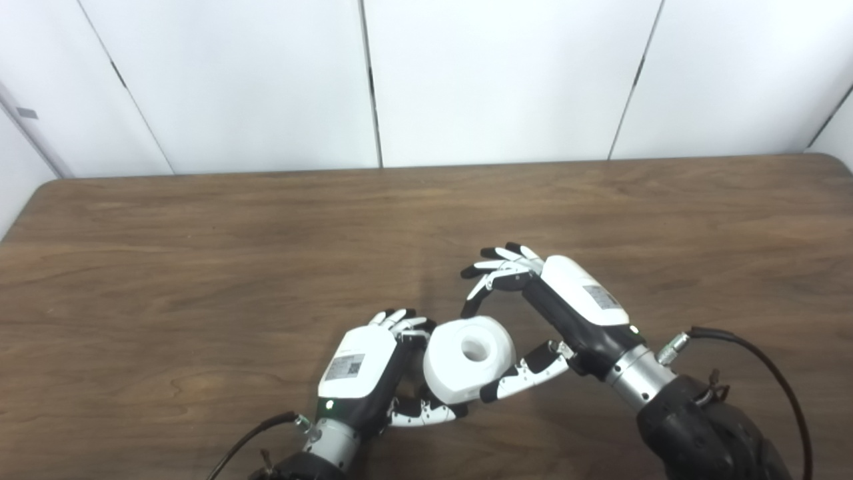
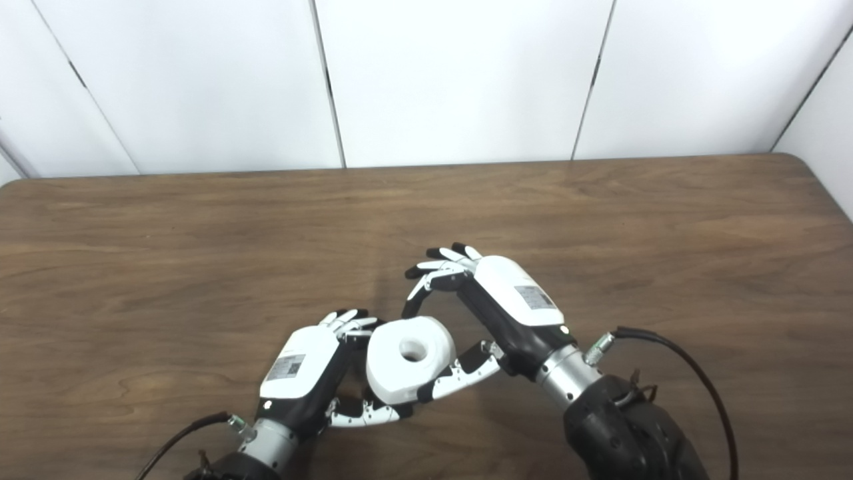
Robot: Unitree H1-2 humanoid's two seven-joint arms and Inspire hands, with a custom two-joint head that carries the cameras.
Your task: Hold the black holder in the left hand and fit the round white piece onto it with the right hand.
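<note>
Left eye view: round white piece [image 1: 468, 359] low at centre, above wooden table [image 1: 200, 267], between both hands. Thick ring, smooth matte rim, round central bore. Left hand [image 1: 373, 373] curled around its left side, grasping from beneath; black holder hidden, presence cannot be confirmed. Likely light, rigid, somewhat slippery; best gripped across outer rim.

Right eye view: right hand [image 2: 486, 313] still gripping, fingers [image 2: 433, 270] spread above piece, thumb [image 2: 460, 377] touching its lower right edge.
</note>
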